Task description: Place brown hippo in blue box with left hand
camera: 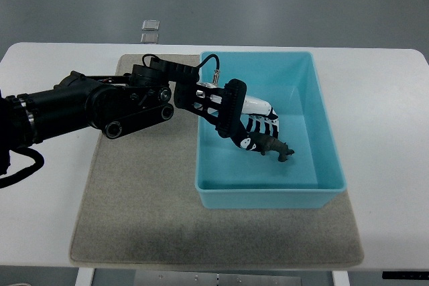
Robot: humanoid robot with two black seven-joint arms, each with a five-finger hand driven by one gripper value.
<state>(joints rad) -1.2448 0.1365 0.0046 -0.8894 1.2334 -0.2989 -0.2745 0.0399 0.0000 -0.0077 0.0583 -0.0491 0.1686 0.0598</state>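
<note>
Brown hippo (pixel 276 147): small dark-brown toy figure, stubby legs, blunt head pointing toward pic's lower right, seen side-on; finer detail too small to tell. Sat inside blue box (pixel 323 140), over the floor near its middle, slightly toward the near wall; whether resting on floor or hanging just above it, cannot tell. Left hand (pixel 251 125) reached in over box's left wall from pic's left edge, black forearm w/ cable loop at the wrist, white-and-black striped fingers (pixel 258 124) curled down onto hippo's back end, closed, only touching it. Box: light blue, rectangular, open top, otherwise bare, stood on right part of grey-beige mat (pixel 134 219). Mat lay on white table (pixel 382 92). Two small clear squares (pixel 149 30) on floor beyond table's far edge.
</note>
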